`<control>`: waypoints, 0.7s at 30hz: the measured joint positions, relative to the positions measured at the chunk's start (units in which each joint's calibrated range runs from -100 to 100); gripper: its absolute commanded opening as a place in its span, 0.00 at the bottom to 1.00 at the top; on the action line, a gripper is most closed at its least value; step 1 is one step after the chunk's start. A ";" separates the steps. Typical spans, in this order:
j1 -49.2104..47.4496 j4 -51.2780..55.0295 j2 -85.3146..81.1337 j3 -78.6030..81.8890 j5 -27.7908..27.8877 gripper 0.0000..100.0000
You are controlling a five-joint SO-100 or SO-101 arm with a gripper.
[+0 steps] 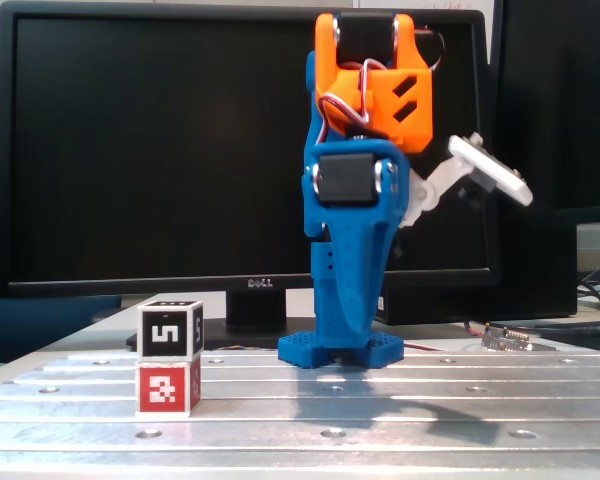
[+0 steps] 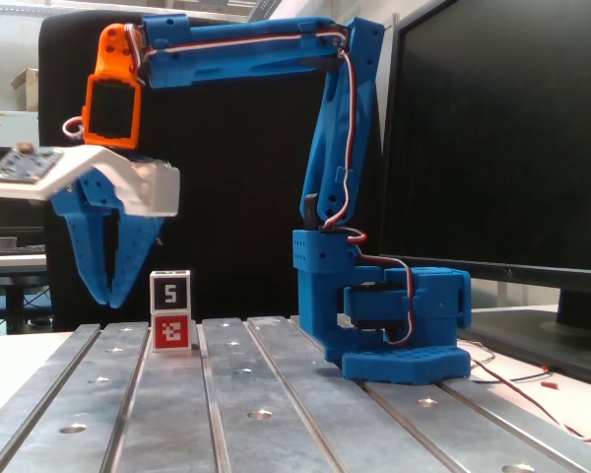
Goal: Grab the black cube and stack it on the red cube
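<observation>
On the ribbed metal surface (image 1: 400, 420) the red cube (image 1: 166, 388) sits nearest, with the black cube (image 1: 168, 329) squarely on top of it, so I judge the stacking done. My hand (image 2: 111, 294) hangs just beside that stack, empty, fingers closed; next I only need to retreat without nudging it.

- One fixed view sits low at the table's (image 1: 400, 420) near edge, facing the arm (image 1: 355, 250) head-on, with a monitor (image 1: 130, 150) filling the far background.
- The other fixed view also sits low and close, but looks along the table's (image 2: 276, 414) grooves and sees the arm (image 2: 335, 197) side-on, with the monitor (image 2: 502, 138) at the right.
- Both share the arm, its base, the grooved tabletop and the stacked cubes: black cube (image 1: 169, 329) (image 2: 169, 291) on red cube (image 1: 167, 388) (image 2: 171, 333), at the left in each.
</observation>
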 measured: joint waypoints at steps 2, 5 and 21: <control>-0.15 -1.12 -1.01 1.81 1.99 0.02; -0.15 -3.01 -5.41 6.07 3.36 0.02; 4.37 -27.68 -62.83 59.51 9.24 0.02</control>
